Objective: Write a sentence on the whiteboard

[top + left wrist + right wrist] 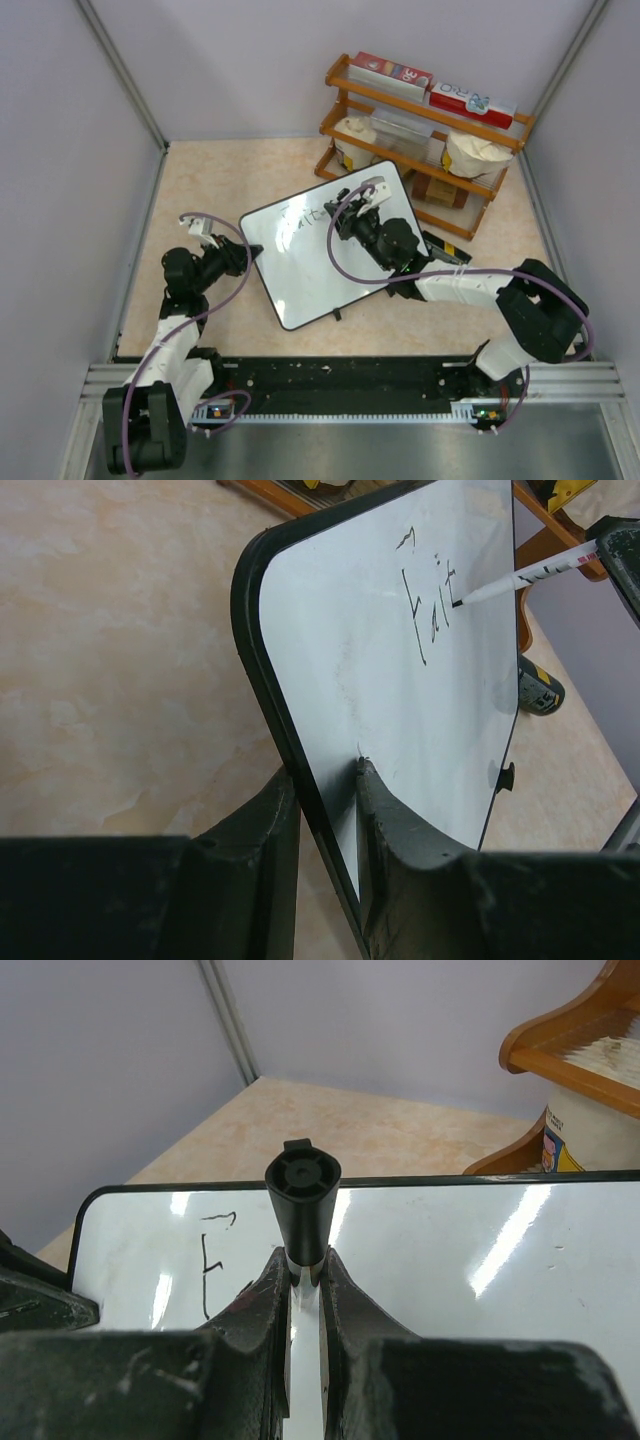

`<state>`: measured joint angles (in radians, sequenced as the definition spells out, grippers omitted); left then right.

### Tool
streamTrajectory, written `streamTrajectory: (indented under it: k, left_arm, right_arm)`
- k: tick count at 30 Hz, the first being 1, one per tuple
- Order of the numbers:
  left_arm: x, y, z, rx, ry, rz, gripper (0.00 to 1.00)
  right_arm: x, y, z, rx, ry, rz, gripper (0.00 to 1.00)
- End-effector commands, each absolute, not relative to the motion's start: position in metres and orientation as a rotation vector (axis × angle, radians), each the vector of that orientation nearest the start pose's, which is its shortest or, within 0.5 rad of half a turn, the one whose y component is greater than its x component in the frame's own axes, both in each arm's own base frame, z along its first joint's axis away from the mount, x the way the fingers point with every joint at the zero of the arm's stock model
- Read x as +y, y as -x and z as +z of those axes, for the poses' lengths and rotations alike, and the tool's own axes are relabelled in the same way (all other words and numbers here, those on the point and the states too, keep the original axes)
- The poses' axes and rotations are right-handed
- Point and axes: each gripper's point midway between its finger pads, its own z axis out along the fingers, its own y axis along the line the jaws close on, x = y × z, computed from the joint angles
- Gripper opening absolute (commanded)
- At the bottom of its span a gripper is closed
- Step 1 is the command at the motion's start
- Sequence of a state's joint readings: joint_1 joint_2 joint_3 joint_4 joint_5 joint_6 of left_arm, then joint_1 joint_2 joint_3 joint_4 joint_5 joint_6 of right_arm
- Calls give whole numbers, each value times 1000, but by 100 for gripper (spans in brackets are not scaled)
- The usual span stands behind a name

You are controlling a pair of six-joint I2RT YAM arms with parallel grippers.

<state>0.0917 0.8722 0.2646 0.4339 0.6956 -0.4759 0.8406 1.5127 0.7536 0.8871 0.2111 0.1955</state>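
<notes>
The whiteboard [310, 275] lies at an angle in the middle of the table. My left gripper [246, 253] is shut on its left rim; the left wrist view shows the rim [290, 740] between the two fingers [385, 810]. My right gripper [350, 218] is over the board's far part, shut on a white marker with a black cap end [302, 1195]. The marker [520, 578] has its tip on the board at the end of the black writing [430, 610], which reads about "Fait". In the right wrist view only the "F" [208, 1270] shows.
A wooden shelf rack [425, 125] with red boxes and white tubs stands at the back right, close to the board's far corner. A black and yellow object [442, 246] lies by the board's right edge. Grey walls close in the table on three sides.
</notes>
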Motion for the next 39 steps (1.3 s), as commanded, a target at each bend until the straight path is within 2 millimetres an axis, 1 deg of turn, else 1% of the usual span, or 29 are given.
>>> streamTrajectory:
  k: [1,11,15,20,23,24,26,27,30,36,39]
  left_arm:
    - [-90,-289,150,1759,-82,-755,0]
    - [-91,-289,150,1758,-85,-757,0]
    - [-91,-289,151,1756,-86,-757,0]
    - [-91,-289,150,1757,-86,-756,0]
    - [-91,-289,150,1759,-85,-757,0]
    - [-91,-289,150,1760,-87,-759,0]
    - [-92,-289,150,1759,-89,-760,0]
    - [-92,-289,150,1757,-91,-759,0]
    - [-92,-289,150,1757,-92,-760,0]
    - [-92,-289,150,1757,-93,-762,0]
    - [-92,-289,150,1757,-93,-761,0]
  right_arm:
    - [325,-339,234,1491,289,667,0]
    - [313,-346,243,1481,251,613,0]
    - [314,-349,249,1469,252,621,0]
    - [319,-344,277,1403,269,669,0]
    - [317,-343,295,1355,251,687,0]
    - [316,-344,301,1342,243,685,0]
    - [317,-351,301,1348,241,661,0]
    - [317,-356,309,1339,233,657,0]
    - [317,-364,311,1337,233,644,0]
    - [322,-377,309,1357,241,632,0]
    - [326,-379,298,1382,255,628,0]
